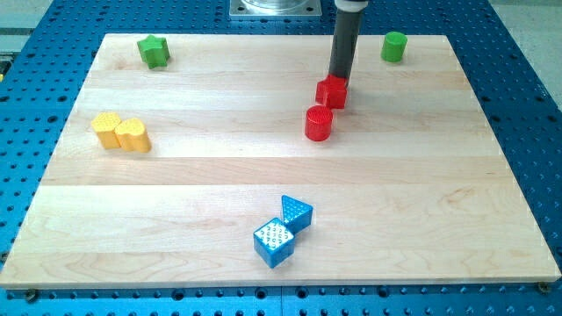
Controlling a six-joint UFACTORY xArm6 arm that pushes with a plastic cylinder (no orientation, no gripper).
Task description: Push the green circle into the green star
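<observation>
The green circle (394, 46) stands near the board's top right corner. The green star (153, 51) stands near the top left corner, far from the circle. My tip (339, 78) is at the top middle, left of the green circle and some way from it. It sits right behind a red block (331, 91) and seems to touch its top edge.
A red cylinder (318, 123) stands just below the red block. Two yellow blocks (121, 132) sit together at the left. A blue triangle (296, 212) and a blue cube (273, 241) sit at the bottom middle. The wooden board (457, 175) lies on a blue perforated table.
</observation>
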